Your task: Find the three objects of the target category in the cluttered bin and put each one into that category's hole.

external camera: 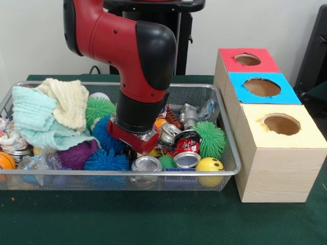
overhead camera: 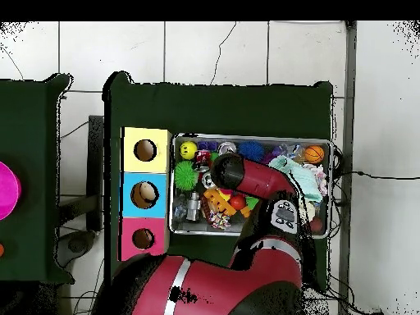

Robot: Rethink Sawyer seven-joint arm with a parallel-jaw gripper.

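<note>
The silver wire mesh bin (external camera: 234, 168) sits on the green table, full of clutter; it also shows in the overhead view (overhead camera: 250, 138). My gripper (external camera: 134, 150) is down inside the bin, near its middle, between a blue spiky ball (external camera: 106, 160) and several crushed cans (external camera: 146, 164). Its tips are sunk among the objects and hidden. In the overhead view the arm's black joint (overhead camera: 227, 172) covers it. Three wooden boxes with holes stand beside the bin: red top (external camera: 248, 59), blue top (external camera: 261, 87), yellow top (external camera: 282, 124).
The bin also holds a red can (external camera: 187, 145), green spiky balls (external camera: 210, 138), a purple spiky ball (external camera: 76, 154), a yellow smiley ball (external camera: 210, 164), a mint cloth (external camera: 36, 120), a cream cloth (external camera: 66, 99) and an orange ball (external camera: 6, 161).
</note>
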